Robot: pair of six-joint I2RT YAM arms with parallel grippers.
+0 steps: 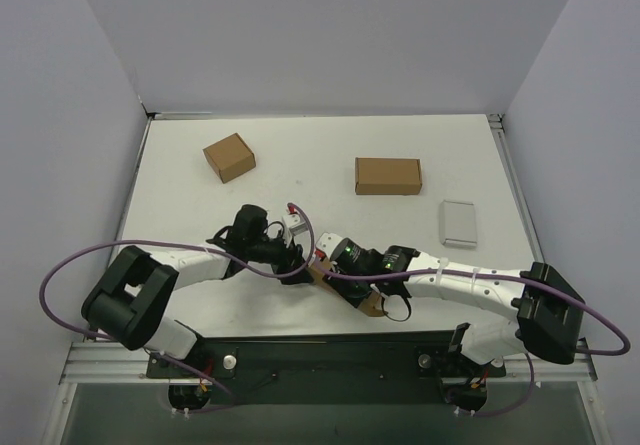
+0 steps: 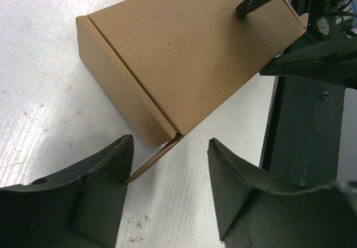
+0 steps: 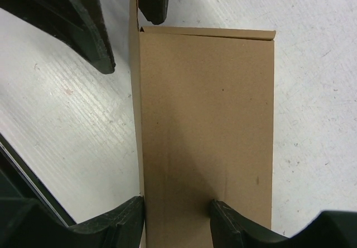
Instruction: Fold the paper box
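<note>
The table [image 1: 330, 145] is white and a bit scuffed, boxed in by plain pale grey walls [image 1: 330, 35] on three sides, with a black rail [image 1: 330, 350] along the near edge where the arms are bolted. Toward the back sit a small squarish carton [image 1: 229, 157] on the left and an oblong brown box [image 1: 388, 175] to its right, well apart from each other. A flat grey case [image 1: 459, 222] lies nearer, on the right. All three are closed, so nothing inside them shows. The paper box [image 2: 184, 53] lies near the front edge, about midway between the two arms, with its lid down. A thin flap [image 2: 153, 159] pokes out at one lower corner. The left gripper [image 2: 170, 147] hangs just off that corner with its jaws wide and the flap between them. The right gripper [image 3: 177, 203] is over the other end, jaws partly apart. One finger is on the lid and the other is at the long side edge. From here I can't tell whether it is pressing down or only touching.
</note>
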